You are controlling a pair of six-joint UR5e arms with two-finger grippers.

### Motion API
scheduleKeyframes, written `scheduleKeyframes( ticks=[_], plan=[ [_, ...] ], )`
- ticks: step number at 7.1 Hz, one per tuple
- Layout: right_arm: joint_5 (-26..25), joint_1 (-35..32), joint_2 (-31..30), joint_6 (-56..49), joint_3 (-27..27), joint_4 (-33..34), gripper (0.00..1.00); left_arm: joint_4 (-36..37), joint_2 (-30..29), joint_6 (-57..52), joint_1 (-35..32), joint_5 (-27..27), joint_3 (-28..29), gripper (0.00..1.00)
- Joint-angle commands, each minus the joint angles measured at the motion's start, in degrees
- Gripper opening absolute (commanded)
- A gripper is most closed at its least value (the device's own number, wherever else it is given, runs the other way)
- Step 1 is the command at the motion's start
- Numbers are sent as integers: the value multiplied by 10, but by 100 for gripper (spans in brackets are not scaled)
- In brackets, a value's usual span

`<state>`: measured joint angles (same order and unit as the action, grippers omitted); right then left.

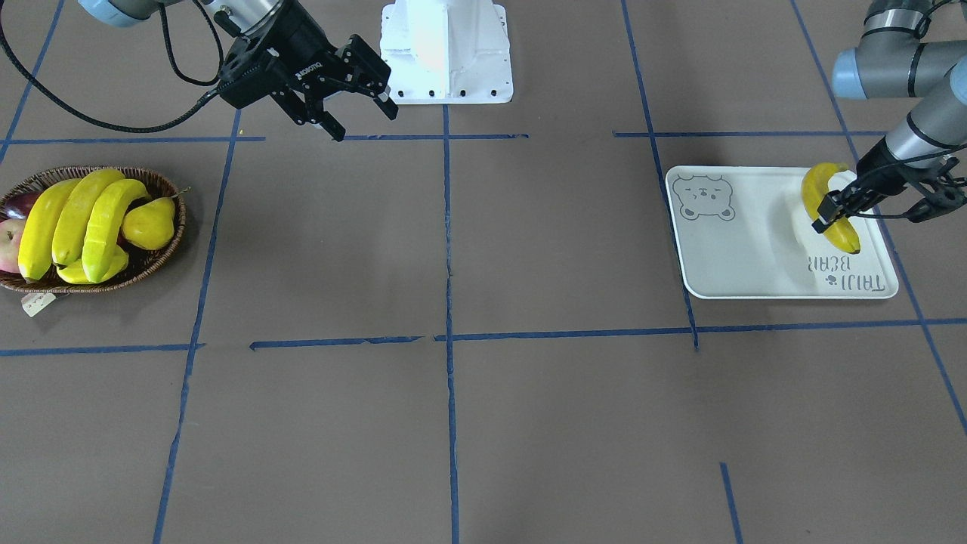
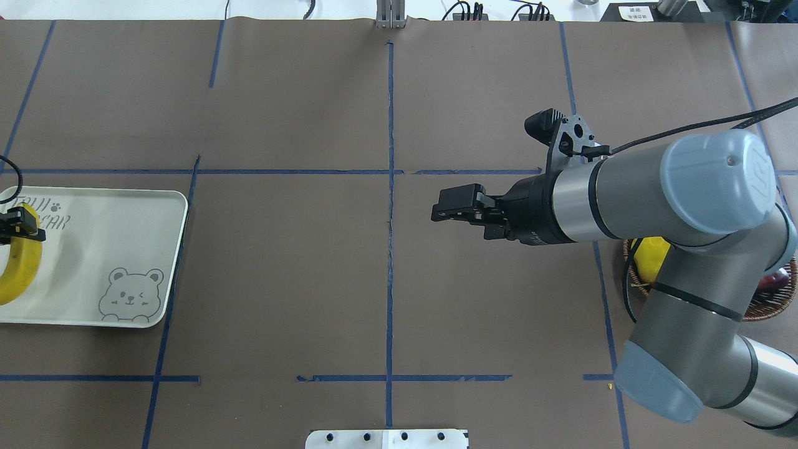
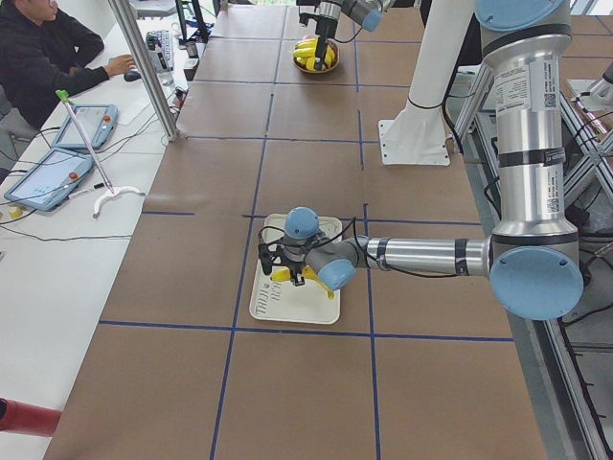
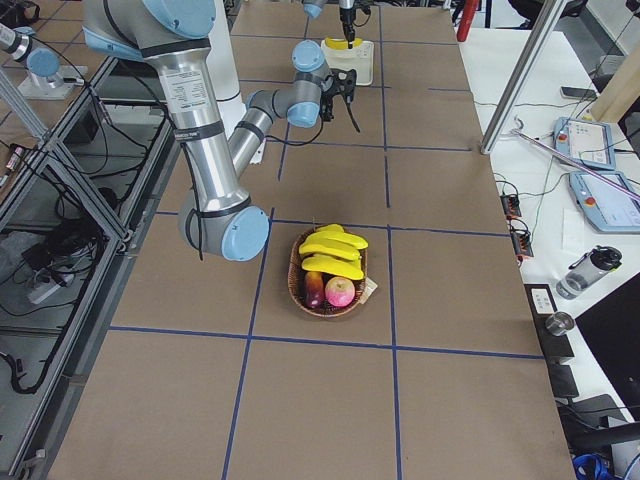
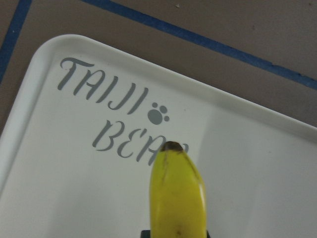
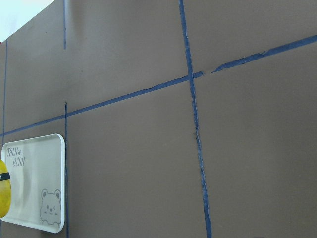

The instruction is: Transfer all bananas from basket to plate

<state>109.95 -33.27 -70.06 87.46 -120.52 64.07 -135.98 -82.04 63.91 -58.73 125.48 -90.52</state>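
Left gripper tight on banana over plate — right gripper wide, empty — basket unhidden front-on.

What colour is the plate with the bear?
Cream-white plate, grey bear print; clearest in the front-facing view.

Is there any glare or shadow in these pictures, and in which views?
Front-facing view: the white robot base looks overexposed, and the banana casts a soft shadow on the plate. Right wrist view: the top left corner is blown out white.
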Motion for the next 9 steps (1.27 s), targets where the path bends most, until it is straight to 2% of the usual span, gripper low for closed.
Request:
scheduleKeyframes(
  ticks=[1, 2, 4, 6, 7, 8, 9],
  plan=[
    [0, 0, 0, 0, 0, 0, 100, -1, -3, -15, -2, -4, 14, 0],
    [0, 0, 0, -1, 1, 0, 100, -1, -3, -15, -2, -3, 15, 7],
    [1, 0, 0, -1, 1, 1, 100, -2, -3, -39, -4, -2, 15, 99],
    [7, -12, -2, -5, 1, 2, 100, 4, -4, -48, -37, 13, 3, 99],
    [18, -30, -14, -12, -1, 14, 100, 5, -4, -48, -57, 47, -8, 99],
    [52, -62, -33, -45, -6, 37, 100, 6, -3, -48, -88, 74, -29, 99],
    [78, -90, -86, -81, -22, 38, 100, 42, -3, -48, -103, 95, -60, 99]
  ],
)
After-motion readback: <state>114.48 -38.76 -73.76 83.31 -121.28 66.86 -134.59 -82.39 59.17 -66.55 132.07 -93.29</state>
